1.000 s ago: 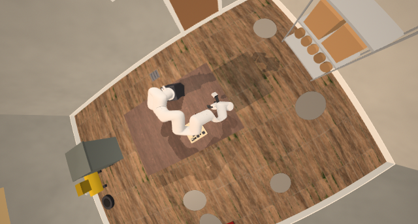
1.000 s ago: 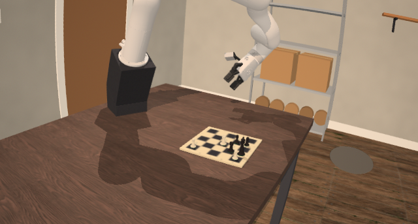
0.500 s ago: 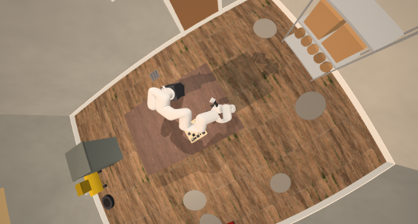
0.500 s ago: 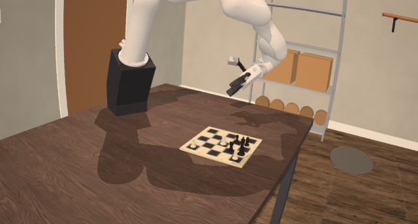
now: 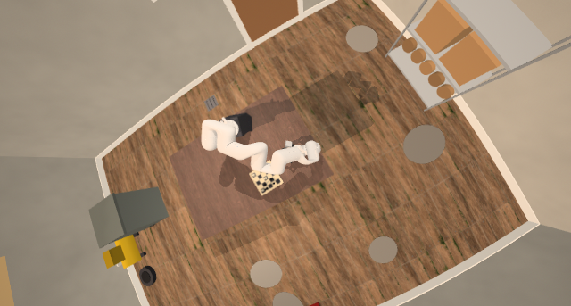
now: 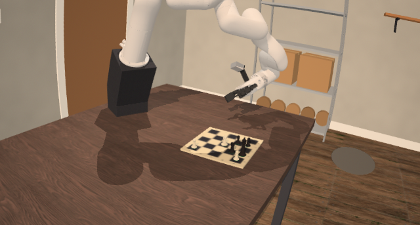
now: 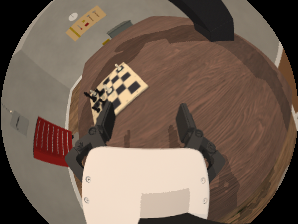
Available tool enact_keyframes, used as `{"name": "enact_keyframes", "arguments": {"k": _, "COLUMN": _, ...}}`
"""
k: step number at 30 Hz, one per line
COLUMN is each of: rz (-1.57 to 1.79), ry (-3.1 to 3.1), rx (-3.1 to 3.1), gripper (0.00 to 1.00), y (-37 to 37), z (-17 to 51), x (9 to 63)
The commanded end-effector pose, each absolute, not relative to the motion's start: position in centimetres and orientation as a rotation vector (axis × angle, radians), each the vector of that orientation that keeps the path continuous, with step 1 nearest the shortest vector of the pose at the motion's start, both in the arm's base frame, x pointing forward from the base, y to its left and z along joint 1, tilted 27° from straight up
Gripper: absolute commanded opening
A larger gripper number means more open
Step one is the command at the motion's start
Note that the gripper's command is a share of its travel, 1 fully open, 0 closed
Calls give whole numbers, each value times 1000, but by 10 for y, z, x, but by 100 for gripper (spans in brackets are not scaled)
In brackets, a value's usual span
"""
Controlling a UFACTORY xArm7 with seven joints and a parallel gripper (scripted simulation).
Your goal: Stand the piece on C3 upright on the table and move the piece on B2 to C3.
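Observation:
A small chessboard [image 6: 222,146] lies on the dark wooden table near its right edge, with several black and white pieces on it. It also shows in the overhead view [image 5: 266,182] and in the wrist view [image 7: 119,90]. The pieces are too small to tell which squares they stand on. A cluster of black pieces [image 6: 241,144] stands at the board's right part, and white pieces [image 6: 194,144] stand apart. My gripper [image 6: 237,93] is open and empty, high above the table behind the board. In the wrist view its fingers stand wide apart over bare table.
The arm's black base [image 6: 130,81] stands at the table's back left. A metal shelf with orange boxes [image 6: 305,71] stands behind the table's far right corner. The table's right edge [image 6: 289,172] runs close to the board.

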State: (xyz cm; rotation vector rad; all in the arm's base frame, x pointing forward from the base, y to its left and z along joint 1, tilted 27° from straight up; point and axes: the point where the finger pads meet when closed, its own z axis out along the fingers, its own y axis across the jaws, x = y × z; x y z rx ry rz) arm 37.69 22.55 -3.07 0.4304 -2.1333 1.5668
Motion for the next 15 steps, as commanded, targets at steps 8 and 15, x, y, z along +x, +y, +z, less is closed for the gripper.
{"name": "enact_keyframes", "arguments": {"k": 8, "rz": 1651, "ry": -1814, "rx": 640, "gripper": 100, "y": 201, "z": -27, "x": 397}}
{"name": "enact_keyframes", "arguments": {"k": 15, "rz": 1691, "ry": -1538, "rx": 805, "gripper": 100, "y": 178, "z": -24, "x": 414}}
